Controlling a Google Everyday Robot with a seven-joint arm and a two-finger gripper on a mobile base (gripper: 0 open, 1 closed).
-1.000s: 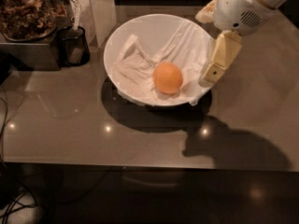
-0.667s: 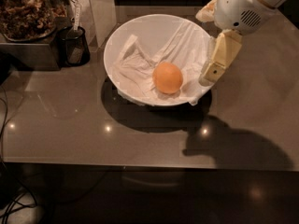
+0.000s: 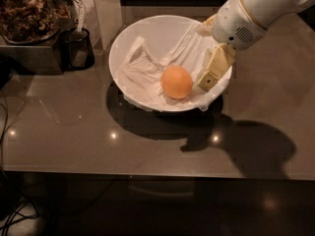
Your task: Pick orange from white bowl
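Observation:
The orange [image 3: 176, 81] lies inside the white bowl [image 3: 147, 26], a little right of its middle, on the rumpled white cloth lining [image 3: 140, 73]. My gripper [image 3: 207, 78] hangs from the white arm [image 3: 256, 9] that comes in from the upper right. It reaches down into the bowl's right side, just right of the orange and very close to it. It holds nothing that I can see.
The bowl stands on a glossy grey-brown counter [image 3: 74, 132]. A dark container of brown bits [image 3: 29, 14] sits at the far left, with a small black cup holding a utensil [image 3: 78, 48] beside it. The counter's front edge runs along the bottom.
My gripper has shifted slightly left inside the bowl, closer to the orange. The orange and the bowl have not moved.

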